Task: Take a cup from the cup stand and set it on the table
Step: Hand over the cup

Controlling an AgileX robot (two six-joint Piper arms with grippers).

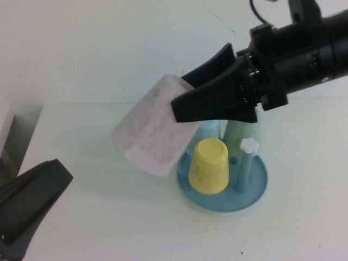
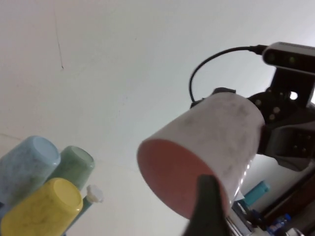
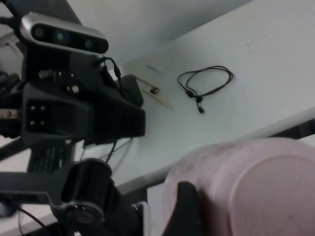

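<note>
Right gripper [image 1: 187, 98] has its jaws clamped on the small pale pink speckled plastic cup [image 1: 155, 130], tilted, clear of the round blue plastic cup stand [image 1: 255, 187] for setting down, while left gripper [image 1: 32, 201] sits high, jaws can't tell.

Bare table [image 1: 109, 217] lay open left of the cup stand [image 1: 261, 187], where the yellow cup [image 1: 208, 166] and 1 knobbed peg [image 1: 246, 163] blocked passage; the right gripper [image 1: 185, 92] held the cup [image 1: 155, 130] aloft, left gripper [image 1: 30, 204] raised at the near-left edge.

A plain white wall [image 1: 109, 43] rises beyond my white table [image 1: 109, 217], evenly lit. On another pale surface [image 3: 266, 44] lies a loose black cable [image 3: 204, 84].
</note>
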